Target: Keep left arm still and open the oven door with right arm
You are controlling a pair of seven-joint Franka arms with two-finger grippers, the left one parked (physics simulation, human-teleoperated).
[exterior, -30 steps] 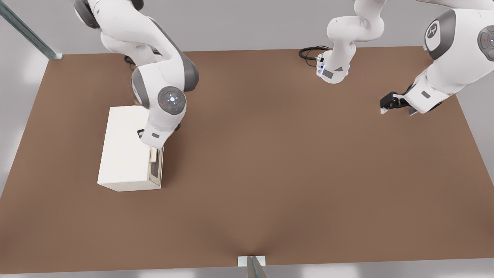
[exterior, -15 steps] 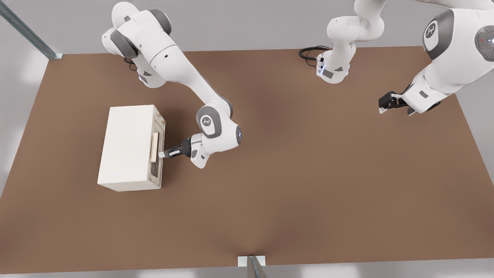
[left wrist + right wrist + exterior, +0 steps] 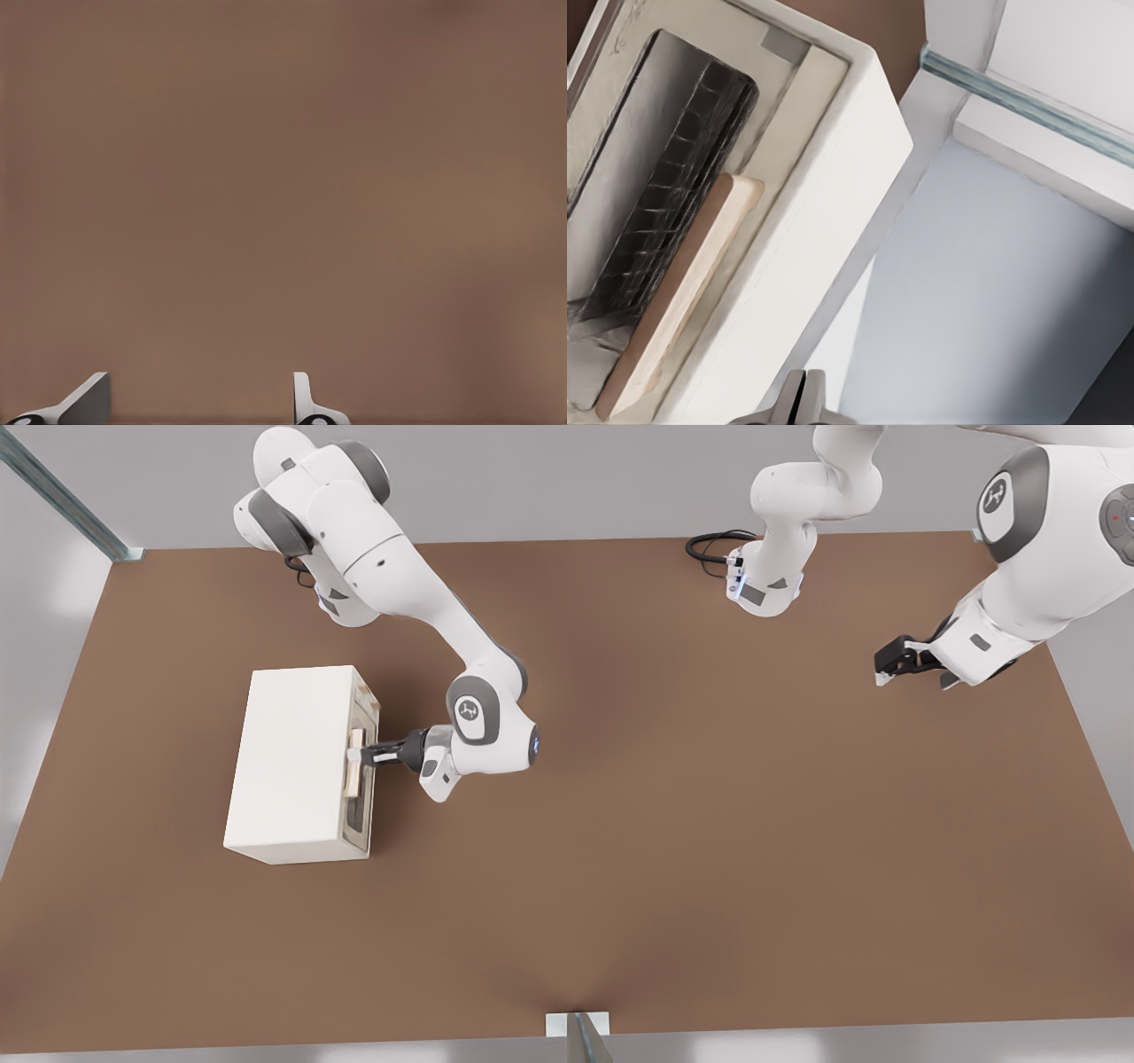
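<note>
No contact yet: the gripper [image 3: 361, 756] has advanced from just beside the oven door [image 3: 361, 779] to beside its handle [image 3: 354, 763], fingers [image 3: 804, 396] pressed together (door still closed), oven [image 3: 288, 766] near the worktop's [image 3: 673, 797] left edge.

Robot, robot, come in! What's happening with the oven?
Gripper shut, at the handle. Oven door not open yet. Nothing blocking it.
</note>
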